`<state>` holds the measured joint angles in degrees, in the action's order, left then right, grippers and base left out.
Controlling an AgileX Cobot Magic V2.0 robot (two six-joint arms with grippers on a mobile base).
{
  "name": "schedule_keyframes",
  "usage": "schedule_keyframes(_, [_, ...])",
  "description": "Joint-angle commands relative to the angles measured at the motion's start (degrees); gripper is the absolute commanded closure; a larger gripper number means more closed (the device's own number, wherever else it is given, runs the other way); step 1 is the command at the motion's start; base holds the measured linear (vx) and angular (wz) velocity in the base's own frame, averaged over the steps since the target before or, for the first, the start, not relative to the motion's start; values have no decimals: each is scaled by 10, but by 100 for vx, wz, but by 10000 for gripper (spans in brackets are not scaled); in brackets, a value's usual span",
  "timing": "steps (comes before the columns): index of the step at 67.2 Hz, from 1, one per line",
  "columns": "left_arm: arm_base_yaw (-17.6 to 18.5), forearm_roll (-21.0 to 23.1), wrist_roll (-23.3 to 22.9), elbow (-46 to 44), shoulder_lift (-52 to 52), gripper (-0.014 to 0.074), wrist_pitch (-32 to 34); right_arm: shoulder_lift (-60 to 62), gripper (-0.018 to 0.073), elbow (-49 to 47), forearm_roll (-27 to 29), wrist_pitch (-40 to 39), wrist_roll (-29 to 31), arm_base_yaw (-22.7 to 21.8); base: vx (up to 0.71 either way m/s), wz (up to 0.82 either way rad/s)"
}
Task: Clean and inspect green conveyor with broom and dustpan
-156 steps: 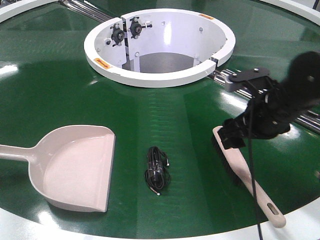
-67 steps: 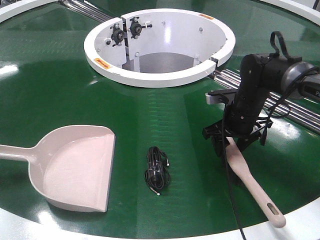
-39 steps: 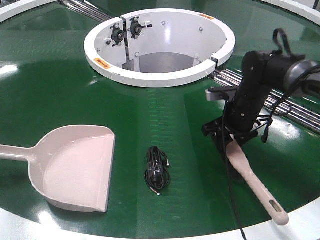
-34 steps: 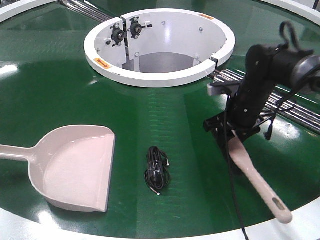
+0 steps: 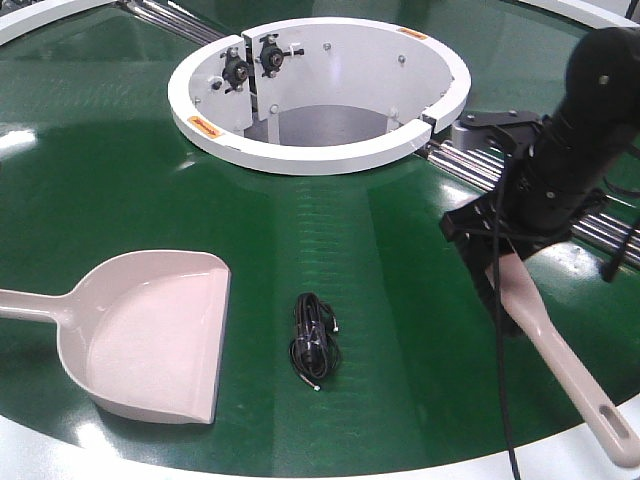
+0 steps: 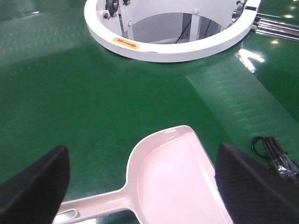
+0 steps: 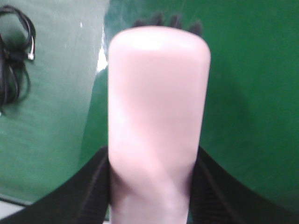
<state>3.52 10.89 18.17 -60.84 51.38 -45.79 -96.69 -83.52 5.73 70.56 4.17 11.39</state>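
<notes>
Right gripper [image 5: 497, 262]: clamped on broom [image 5: 560, 360] just behind bristles, right side, handle trailing toward near rim | dustpan [image 5: 150, 335] near-left on green conveyor [image 5: 100, 170], cable coil [image 5: 315, 335] between | left wrist: left gripper [image 6: 142, 186] wide open, empty, straddling dustpan handle | right wrist: broom back between jaws | judged light, stiff, slick; best held near head.

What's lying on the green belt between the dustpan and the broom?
A small coiled black cable lies on the green conveyor between the dustpan and the broom, nearer the dustpan. The front view shows it.
</notes>
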Motion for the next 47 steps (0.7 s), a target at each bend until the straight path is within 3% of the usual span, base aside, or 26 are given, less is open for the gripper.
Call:
schedule_keyframes(1, [5,10,-3,-16,-1,7,34,35,563,11,20,33,-4,-22,0,0])
schedule_keyframes(13, [5,9,2,-16,-1,7,32,37,563,20,28,33,-7,-43,0,0])
schedule_keyframes(21, [5,8,68,-16,-1,7,29,37,563,20,20,33,-7,-43,0,0])
schedule_keyframes(28, [5,5,198,-16,-1,7,21,37,563,20,20,33,-7,-43,0,0])
schedule_keyframes(39, [5,5,488,-16,-1,7,1,37,563,20,21,33,-7,-43,0,0])
schedule_keyframes(47, [5,5,666,-16,-1,7,6,37,563,20,21,33,-7,-43,0,0])
